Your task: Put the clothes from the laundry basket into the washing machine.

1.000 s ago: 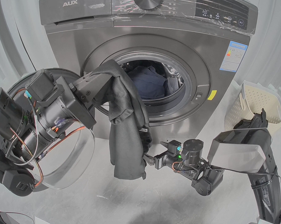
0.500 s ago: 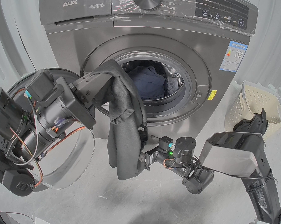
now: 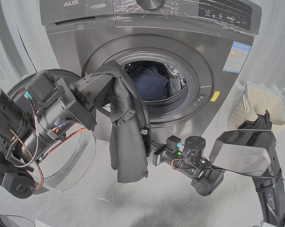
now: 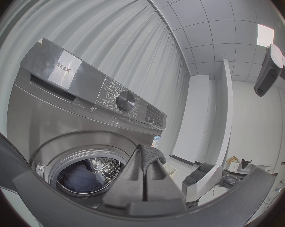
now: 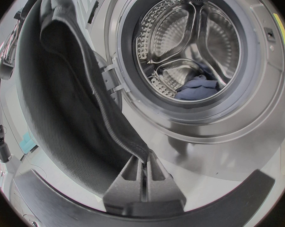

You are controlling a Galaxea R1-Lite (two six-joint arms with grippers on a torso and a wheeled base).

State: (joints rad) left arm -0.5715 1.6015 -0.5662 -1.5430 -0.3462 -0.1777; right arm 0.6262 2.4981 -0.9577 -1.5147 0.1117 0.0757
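A dark grey garment [image 3: 128, 133] hangs in front of the washing machine [image 3: 180, 44], just left of its open drum [image 3: 155, 82]. My left gripper [image 3: 108, 81] is shut on the garment's top fold [image 4: 150, 155], level with the drum's left rim. My right gripper [image 3: 151, 155] sits low in front of the machine, shut on the garment's lower edge [image 5: 70, 111]. The pinched hem shows between its fingers [image 5: 133, 174]. Blue clothes [image 3: 150, 82] lie inside the drum. The cream laundry basket [image 3: 268, 104] stands on the floor at the right with a dark garment [image 3: 259, 123] draped over its rim.
The round glass door [image 3: 73, 161] is swung open at the lower left, under my left arm. Pale curtains hang behind and beside the machine. Bare grey floor lies in front of the machine.
My right gripper pushed left into the hanging garment, then drew back right and slightly up with the hem in it. The left arm has kept still.
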